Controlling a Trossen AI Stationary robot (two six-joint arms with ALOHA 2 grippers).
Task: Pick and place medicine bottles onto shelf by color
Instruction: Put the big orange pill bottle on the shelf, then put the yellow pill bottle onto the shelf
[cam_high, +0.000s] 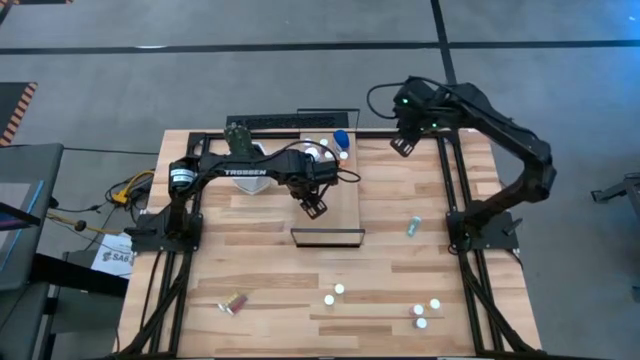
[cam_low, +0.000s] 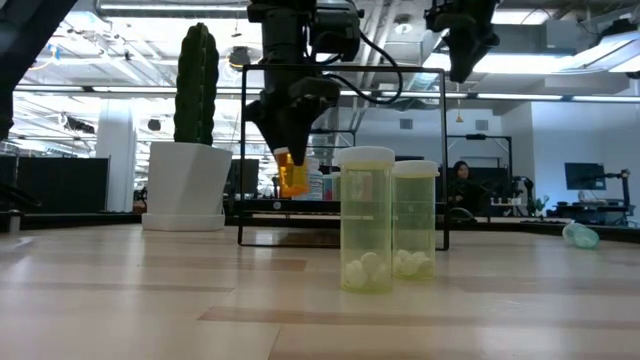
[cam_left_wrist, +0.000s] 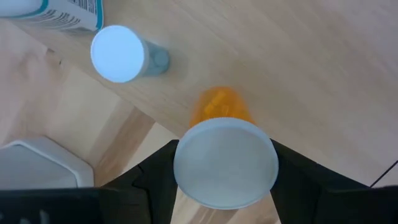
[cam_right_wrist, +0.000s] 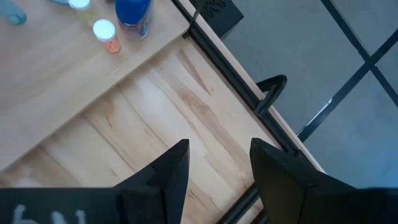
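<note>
Two green bottles are standing closest to the low camera, side by side and touching or nearly so, each white-capped with a few white pills lying at the bottom.

Behind them the left gripper is hanging above the shelf, its two dark fingers clenched on the white cap of an orange bottle. That bottle is hanging upright beneath the fingers, its body pointing down at the light board; from the low view I cannot tell whether its base is touching the wood. Just beside it on the shelf a small bottle with a white cap is standing upright, and a larger blue bottle is standing near the back edge among a few more white caps.

A white hexagonal pot with a tall green cactus is sitting at the shelf's left end.

The right gripper is waiting well apart, hovering over the table's far right corner by the dark frame rail, its fingers parted with nothing between them.

On the bare table, a pale green bottle is lying on its side out to the right, a reddish bottle is lying near the front left, and several white-capped bottles are standing along the front edge.
</note>
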